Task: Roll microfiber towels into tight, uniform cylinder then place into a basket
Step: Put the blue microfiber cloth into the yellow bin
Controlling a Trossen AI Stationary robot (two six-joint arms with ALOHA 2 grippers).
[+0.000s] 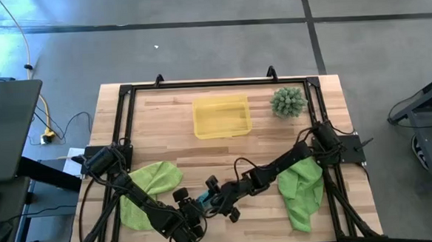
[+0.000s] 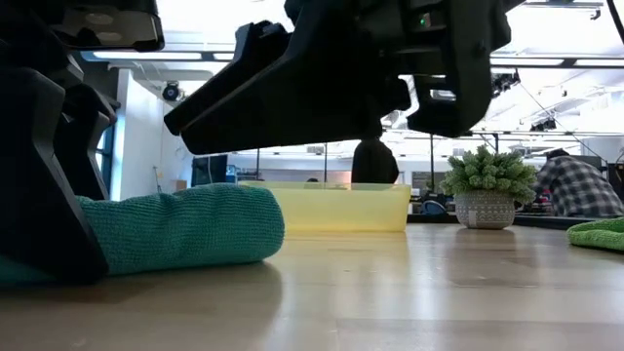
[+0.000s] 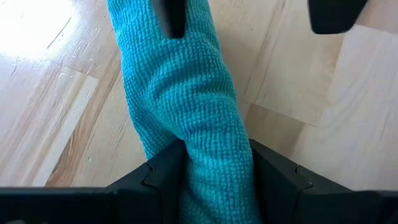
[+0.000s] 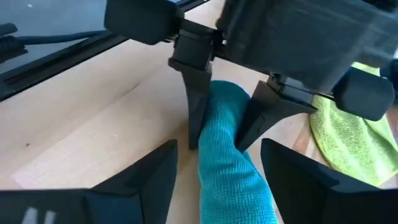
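Presently on the table: one teal towel [image 3: 186, 112], rolled into a plump cylinder and lying at the near edge of the wooden tabletop [image 1: 225, 154], between the two arms. The left gripper [image 3: 214, 171] is clenched on one end of the roll, its fingers [image 4: 198, 106] pressing the cloth from both sides. The right gripper [image 4: 217, 180] straddles the other end with jaws spread wide and clear of the fabric (released, by the look of it, not grasping). Two lime-green towels remain unrolled: one [image 1: 149, 191] crumpled beside the left arm, one [image 1: 302, 190] beside the right arm. The yellow basket [image 1: 221, 128] stands empty at the far middle of the table, well apart from the roll, with a spiky green plant [image 1: 287, 101] just to its right. Handling note, as a judgement: the roll looks loose and thicker at one end, so the step in hand is securing it before transfer. The right gripper would do well to close around the roll's middle, over the outer flap, before the left lets go; otherwise the cloth may spring open. Carry it level and lay it lengthwise in the basket.
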